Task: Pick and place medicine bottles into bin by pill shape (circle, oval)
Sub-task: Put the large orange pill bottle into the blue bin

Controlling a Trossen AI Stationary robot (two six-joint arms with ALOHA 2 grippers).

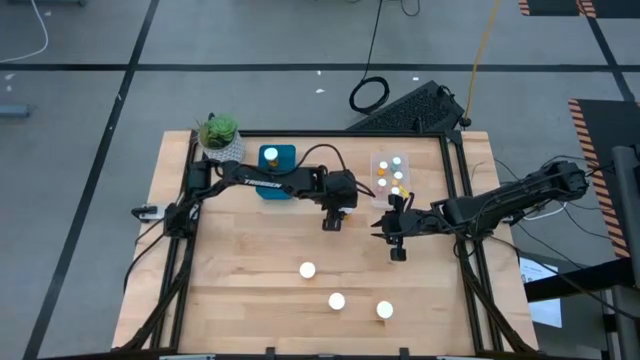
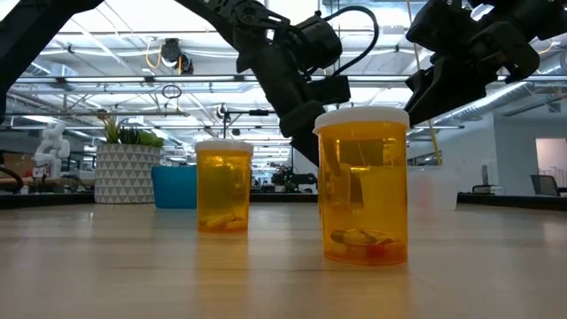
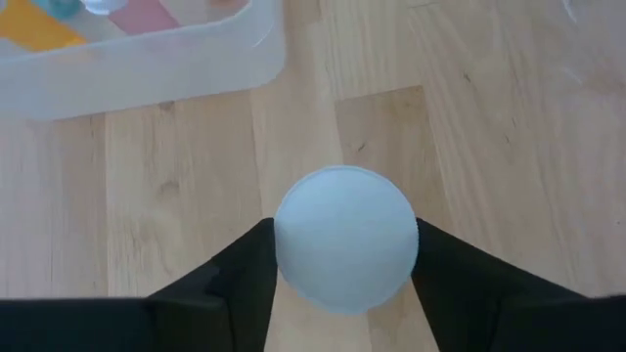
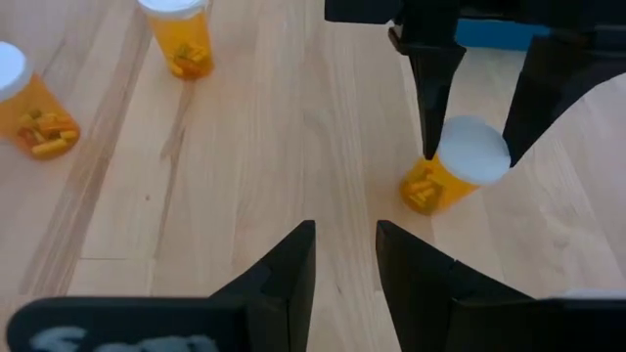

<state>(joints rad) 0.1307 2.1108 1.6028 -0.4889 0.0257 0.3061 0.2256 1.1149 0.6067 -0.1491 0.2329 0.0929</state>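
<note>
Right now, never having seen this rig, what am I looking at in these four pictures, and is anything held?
Two dark robot arms work over a wooden table. The high view looks straight down, the low view sits at table height, and each wrist view looks past its own fingers. The left gripper clasps a white-capped medicine bottle near the clear bin. The right gripper holds nothing, fingers slightly apart. Three more bottles stand near the front. A blue bin and a potted plant sit at the back.

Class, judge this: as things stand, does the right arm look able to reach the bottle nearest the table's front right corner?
Probably yes. The right gripper hovers empty, fingers apart, and bare table lies between it and that bottle. The left gripper is busy farther back, closed on another bottle.
</note>
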